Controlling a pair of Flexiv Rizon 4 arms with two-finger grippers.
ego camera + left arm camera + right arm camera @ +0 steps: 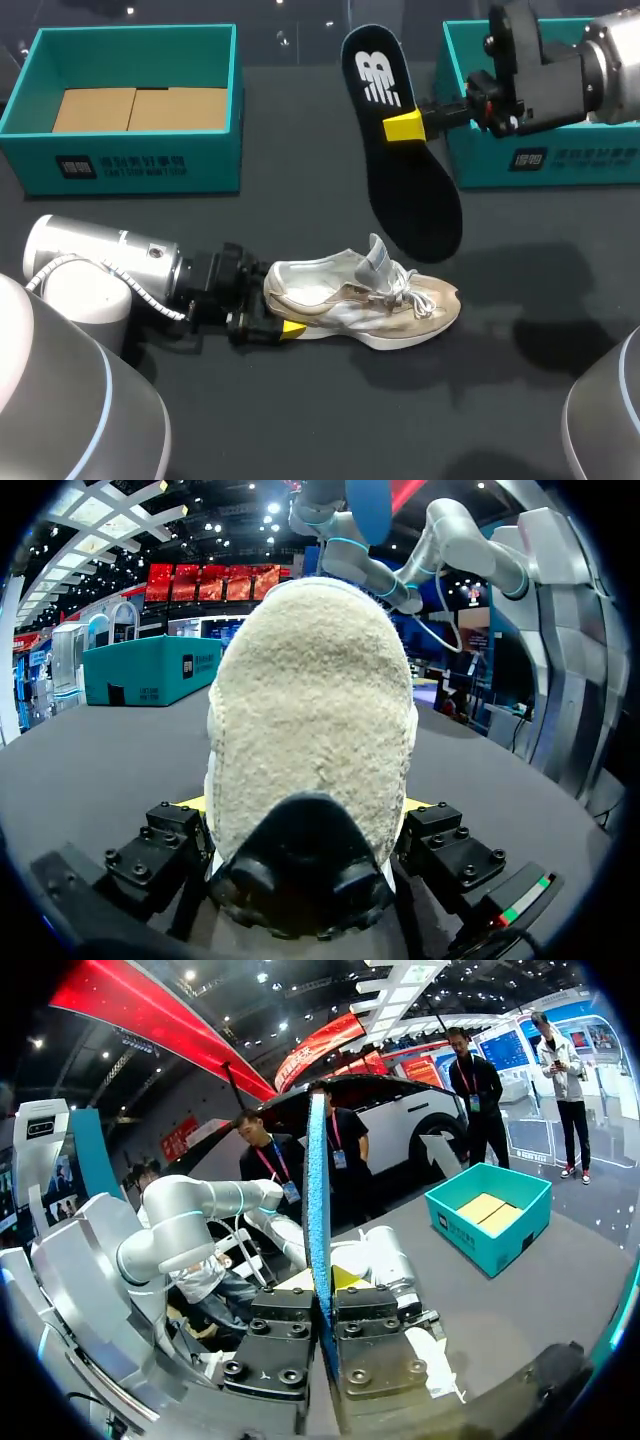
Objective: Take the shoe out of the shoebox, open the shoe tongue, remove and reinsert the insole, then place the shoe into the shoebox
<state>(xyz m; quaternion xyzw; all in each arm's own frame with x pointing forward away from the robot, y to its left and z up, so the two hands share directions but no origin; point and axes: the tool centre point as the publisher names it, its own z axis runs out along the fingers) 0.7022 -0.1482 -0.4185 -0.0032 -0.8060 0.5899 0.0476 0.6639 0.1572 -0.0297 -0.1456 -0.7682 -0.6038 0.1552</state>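
The left gripper (pixel 270 318) is clamping the heel of the beige sneaker (pixel 365 300) from both sides. The sneaker is sitting on its sole near the middle of the tabletop (pixel 300 420), with its toe pointing toward the right edge. The right gripper (pixel 404 126) is pinching the dark insole (pixel 412 195) edge-on between its fingers, holding it in the air above the sneaker. The insole is hanging between the teal shoebox (pixel 140 165) at the far left corner and the second shoebox (pixel 560 160) at the far right corner.
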